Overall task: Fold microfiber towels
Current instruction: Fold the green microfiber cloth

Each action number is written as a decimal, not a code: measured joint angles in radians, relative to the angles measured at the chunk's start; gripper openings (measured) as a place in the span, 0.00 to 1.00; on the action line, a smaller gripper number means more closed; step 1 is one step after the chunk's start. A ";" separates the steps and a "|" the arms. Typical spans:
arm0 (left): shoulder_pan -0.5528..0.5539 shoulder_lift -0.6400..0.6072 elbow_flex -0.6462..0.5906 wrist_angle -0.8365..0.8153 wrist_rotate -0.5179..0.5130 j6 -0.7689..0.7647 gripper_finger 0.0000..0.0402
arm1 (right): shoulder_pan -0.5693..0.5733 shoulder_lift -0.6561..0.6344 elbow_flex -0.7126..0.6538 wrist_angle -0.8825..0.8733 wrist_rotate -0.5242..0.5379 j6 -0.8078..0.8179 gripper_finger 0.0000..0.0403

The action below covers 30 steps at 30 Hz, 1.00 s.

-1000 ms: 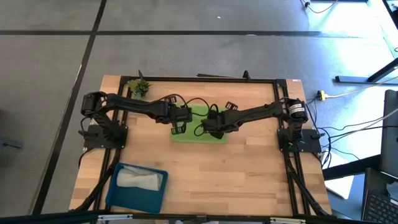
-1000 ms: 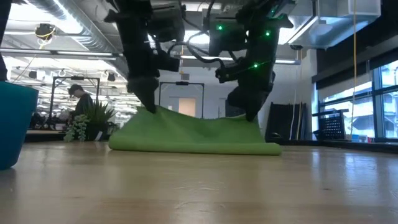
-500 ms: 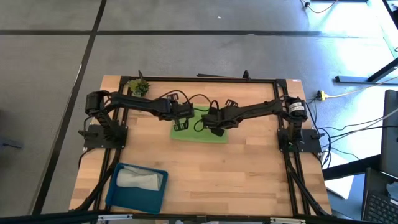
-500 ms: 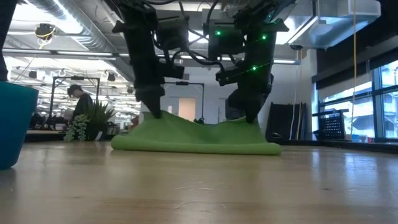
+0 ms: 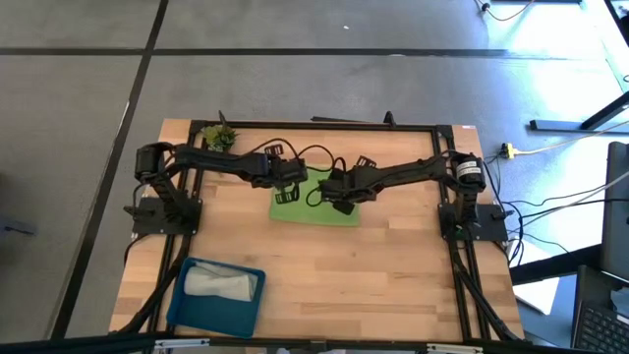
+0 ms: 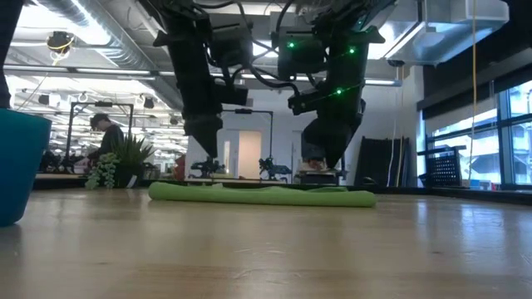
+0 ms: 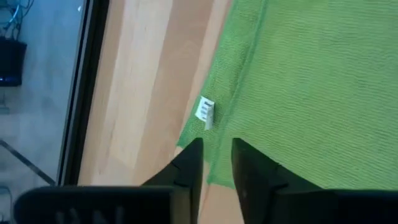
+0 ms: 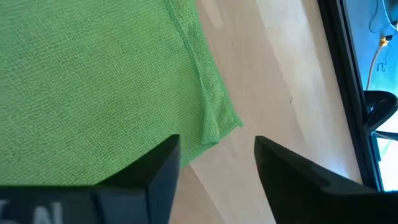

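A lime green microfiber towel (image 5: 314, 205) lies flat and folded on the wooden table, a low strip in the low view (image 6: 262, 195). My left gripper (image 7: 216, 158) hangs just above its left corner, beside a white tag (image 7: 204, 113), fingers a narrow gap apart. My right gripper (image 8: 217, 155) hangs open above the towel's right corner (image 8: 214, 127). In the low view both fingertips, left (image 6: 210, 158) and right (image 6: 331, 164), stand clear of the cloth. A light grey towel (image 5: 218, 283) lies in the blue tray.
A blue tray (image 5: 187, 305) stands at the table's near left corner, its wall also at the low view's left edge (image 6: 17, 166). A small green plant (image 5: 219, 138) sits at the far left. A black frame (image 5: 324, 125) borders the table. A person shows far off in the room.
Both grippers have let go of the green towel's raised corners. The cloth, earlier drawn up into two peaks under the fingers, has dropped and now lies flat on the table. The left gripper has shifted slightly toward the table's right edge.
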 joint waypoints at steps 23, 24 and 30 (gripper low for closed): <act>0.003 0.000 -0.175 0.100 0.374 -0.026 0.24 | 0.143 0.000 -0.034 0.173 -0.329 0.107 0.55; 0.003 0.000 -0.186 0.109 0.374 -0.027 0.24 | 0.143 0.000 -0.046 0.188 -0.337 0.108 0.55; -0.023 -0.004 -0.224 0.118 0.361 -0.033 0.24 | 0.124 0.000 -0.136 0.250 -0.351 0.157 0.55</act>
